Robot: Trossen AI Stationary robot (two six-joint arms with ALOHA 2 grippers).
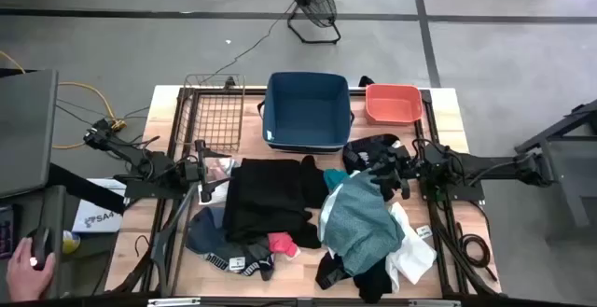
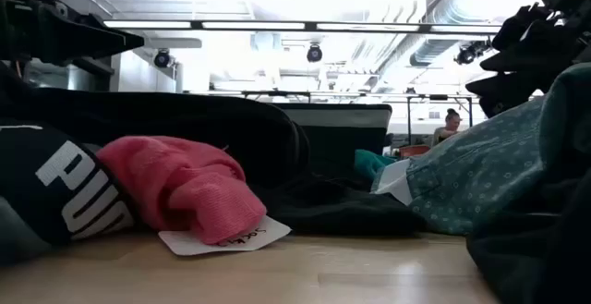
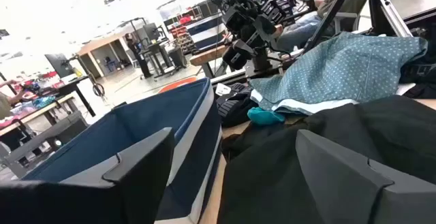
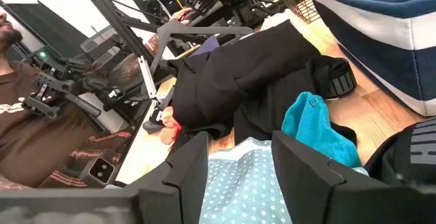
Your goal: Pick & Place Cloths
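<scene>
The cloths lie in a heap across the table's middle and near right. There is a large black garment (image 1: 266, 200), a teal dotted cloth (image 1: 359, 216), a bright teal piece (image 1: 334, 176), a white piece (image 1: 410, 251), a pink piece (image 1: 283, 244) and grey pieces (image 1: 205, 228). My left gripper (image 1: 207, 172) is open at the black garment's left edge (image 3: 286, 176), near the blue bin. My right gripper (image 1: 382, 172) is open over the far edge of the dotted cloth (image 4: 238, 183), which fills the gap between its fingers. My right gripper stands with one finger (image 4: 184, 173) on either side of a hump of the teal dotted cloth, slanting down from the table's right. I cannot tell whether the fingers touch it. The cloth lies on the heap.
A blue fabric bin (image 1: 308, 111) stands at the far middle, a coral tub (image 1: 392, 104) to its right and a wire basket (image 1: 213, 111) to its left. Another black piece (image 1: 373, 148) lies by the right gripper. A person's hand (image 1: 28, 260) rests off the table's left.
</scene>
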